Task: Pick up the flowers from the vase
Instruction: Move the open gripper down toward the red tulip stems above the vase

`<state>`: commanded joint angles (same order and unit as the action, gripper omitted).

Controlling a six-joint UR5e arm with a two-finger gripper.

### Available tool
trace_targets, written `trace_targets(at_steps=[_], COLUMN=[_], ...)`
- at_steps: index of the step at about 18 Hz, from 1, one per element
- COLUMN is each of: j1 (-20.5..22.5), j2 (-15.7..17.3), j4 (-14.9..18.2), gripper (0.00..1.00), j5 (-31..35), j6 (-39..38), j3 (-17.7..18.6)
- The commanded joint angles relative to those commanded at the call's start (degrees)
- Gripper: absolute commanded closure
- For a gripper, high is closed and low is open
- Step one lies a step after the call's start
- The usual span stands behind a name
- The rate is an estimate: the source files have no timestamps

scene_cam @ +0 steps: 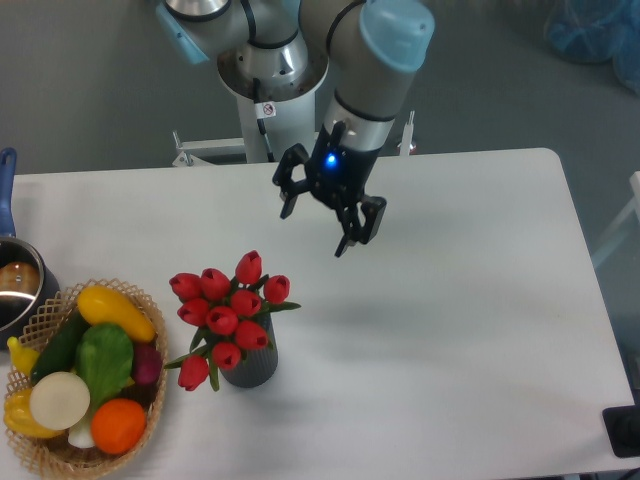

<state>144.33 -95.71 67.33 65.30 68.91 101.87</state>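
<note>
The black two-finger tool [316,228] is spread, above the white tabletop [450,300], apart from the red tulip flowers [225,312] in the dark grey ribbed vase [252,365].

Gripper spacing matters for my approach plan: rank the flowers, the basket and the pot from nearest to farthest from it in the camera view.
1. The flowers, below and left of the gripper, in the vase.
2. The basket, farther left, near the front edge.
3. The pot, at the far left edge.
</note>
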Motion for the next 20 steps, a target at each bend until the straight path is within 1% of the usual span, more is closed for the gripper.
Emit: trace_targets(at_steps=[3,8,11,15,16,18,20], j1=[-0.4,-0.4,0.2,1.3,1.5,1.4,1.4], j2=[-0.1,-0.5,-0.9,-0.9,-1.1,-2.5,-2.8], j4=[0.3,0.2,-1.5,-2.9,-3.9,-6.5,-7.7], gripper=[0.0,0.0,0.0,0.0,0.0,0.0,0.0], j5=[-0.4,-5.2,-7.5,-7.7,-7.7,-7.7,-9.6], j6=[-0.4,-0.6,-0.5,-0.2,-0.2,-0.4,-0.6], j3=[-0.3,-0.2,-0.2,-0.4,-0.4,-0.4,-0.4])
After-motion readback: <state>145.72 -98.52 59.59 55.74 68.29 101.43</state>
